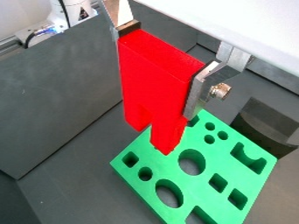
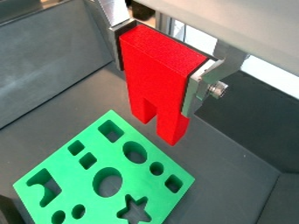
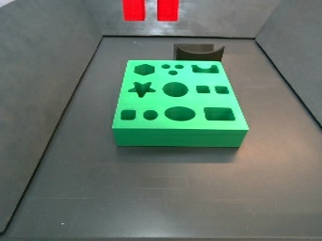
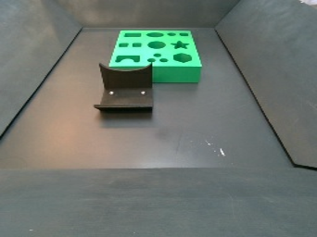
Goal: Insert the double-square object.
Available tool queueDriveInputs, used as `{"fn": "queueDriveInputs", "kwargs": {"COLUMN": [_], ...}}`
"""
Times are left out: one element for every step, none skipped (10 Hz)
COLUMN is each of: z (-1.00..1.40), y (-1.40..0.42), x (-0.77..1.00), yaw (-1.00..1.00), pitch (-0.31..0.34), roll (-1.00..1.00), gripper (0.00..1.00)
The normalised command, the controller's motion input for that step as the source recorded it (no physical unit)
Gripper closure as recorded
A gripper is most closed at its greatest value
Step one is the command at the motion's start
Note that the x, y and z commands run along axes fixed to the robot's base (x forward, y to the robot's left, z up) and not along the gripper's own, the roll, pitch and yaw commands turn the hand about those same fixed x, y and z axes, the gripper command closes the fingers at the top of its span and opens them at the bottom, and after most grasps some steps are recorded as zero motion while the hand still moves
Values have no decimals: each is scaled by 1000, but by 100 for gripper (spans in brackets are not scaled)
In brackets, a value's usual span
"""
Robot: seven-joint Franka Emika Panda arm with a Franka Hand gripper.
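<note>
My gripper (image 1: 162, 66) is shut on the bright red double-square object (image 1: 152, 96), with a silver finger on each side of its upper part. Both wrist views show this; in the other one the gripper (image 2: 160, 66) and object (image 2: 158, 96) appear the same way. The object's two square legs point down and hang above the green board with shaped holes (image 1: 260, 171), without touching it. The board also shows in a wrist view (image 2: 70, 175). In a side view only the red legs (image 3: 149, 9) show, high above the far end of the board (image 3: 176, 136); the gripper itself is out of frame.
The dark fixture (image 4: 124, 88) stands on the floor beside the board (image 4: 161, 74). It also shows in a side view (image 3: 199, 49) and a wrist view (image 1: 268, 122). Grey walls enclose the dark floor.
</note>
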Motion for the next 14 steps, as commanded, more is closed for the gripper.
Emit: {"fn": "queueDriveInputs", "kwargs": {"z": [-903,-877,-706,-606,-509,-429,-363,-329,-337,-497,-600,-637,-551,-331], "y": [0,237,234,286,383,349,246,194,194,254,180,117,17,14], "x": [823,1000,1000,1000,1000,1000,991,897,891,891,817,769,654,543], "yaw": [-380,-109,-20,0,0,40,197,277,280,277,266,257,131,0], "pitch": [-4,-3,0,4,13,31,54,59,63,79,57,43,61,116], "roll": [-60,0,0,3,0,16,53,89,96,46,79,117,111,64], "gripper": [100,100,100,100,100,100,100,100,100,100,100,100,100,100]}}
